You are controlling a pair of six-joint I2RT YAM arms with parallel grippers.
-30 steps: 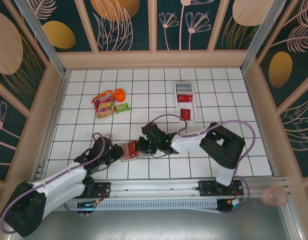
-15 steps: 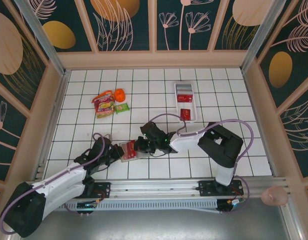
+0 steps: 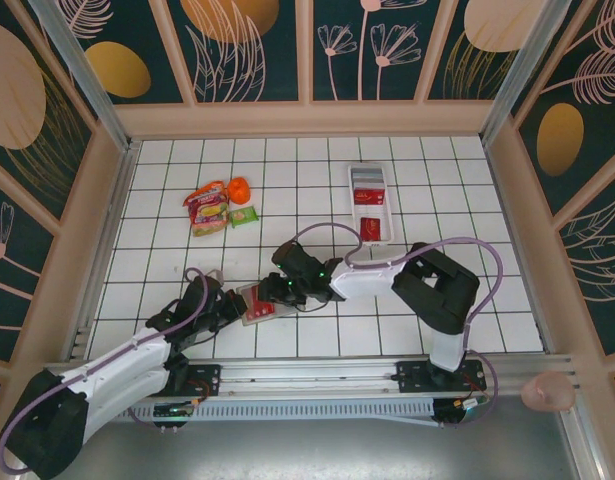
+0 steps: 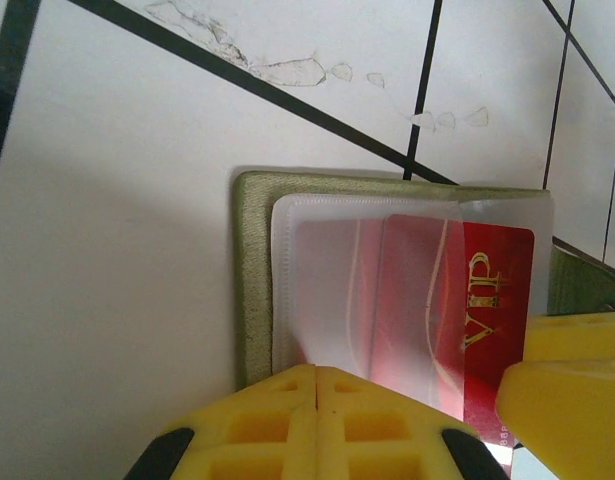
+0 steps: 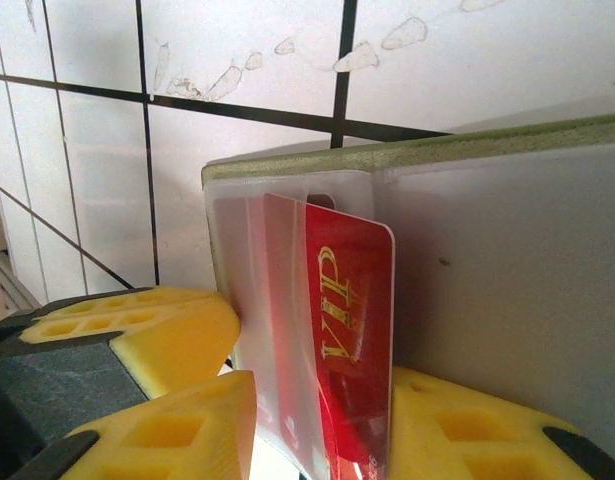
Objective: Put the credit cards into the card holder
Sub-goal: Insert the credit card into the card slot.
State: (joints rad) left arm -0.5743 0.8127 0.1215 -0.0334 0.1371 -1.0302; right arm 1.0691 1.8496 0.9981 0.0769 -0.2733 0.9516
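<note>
Right pincer (image 5: 322, 420) part-open astride credit card (image 5: 352, 320), perhaps touching; left pincer (image 4: 317, 400) clamped on card holder (image 4: 252, 270)

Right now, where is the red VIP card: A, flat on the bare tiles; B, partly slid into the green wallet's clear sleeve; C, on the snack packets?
B: the red VIP card lies partly under the clear sleeve of the green wallet, its lettered end uncovered.

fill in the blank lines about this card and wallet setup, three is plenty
The gold letters on the red card spell ___. The card holder has a ___ outer cover. From above, the white tray lies ___ of the snack packets.
Missing: VIP; green; right.
</note>
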